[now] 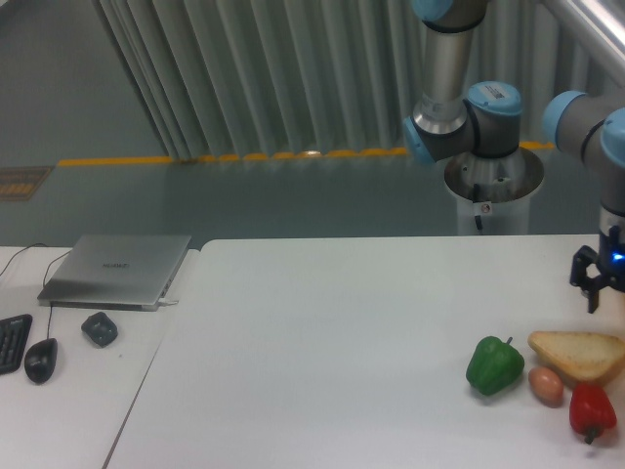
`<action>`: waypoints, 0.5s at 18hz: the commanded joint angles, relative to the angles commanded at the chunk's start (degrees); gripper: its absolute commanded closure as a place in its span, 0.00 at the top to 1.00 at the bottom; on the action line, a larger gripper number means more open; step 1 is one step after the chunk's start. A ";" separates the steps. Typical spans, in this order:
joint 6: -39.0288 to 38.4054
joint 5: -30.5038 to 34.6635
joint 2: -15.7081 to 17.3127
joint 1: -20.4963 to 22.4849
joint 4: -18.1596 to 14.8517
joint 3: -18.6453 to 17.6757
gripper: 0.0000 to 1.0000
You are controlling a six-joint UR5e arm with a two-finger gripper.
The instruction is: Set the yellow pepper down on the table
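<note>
White table [322, 342] before grey slats — my gripper [604, 293], half out of view, hangs above the bread [578, 354]; grip state unclear, no legible labels.

A grey ribbed wall [244, 68] is running behind a dull grey-green floor [225, 200] that is carrying a yellow stripe [234, 157], lying under flat, dim lighting.
</note>
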 joint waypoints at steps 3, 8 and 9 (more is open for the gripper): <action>0.00 -0.26 -0.96 1.23 0.18 1.14 1.00; 1.23 -0.26 -3.08 2.11 3.78 2.99 1.00; 1.49 -0.26 -3.43 2.37 4.57 2.99 1.00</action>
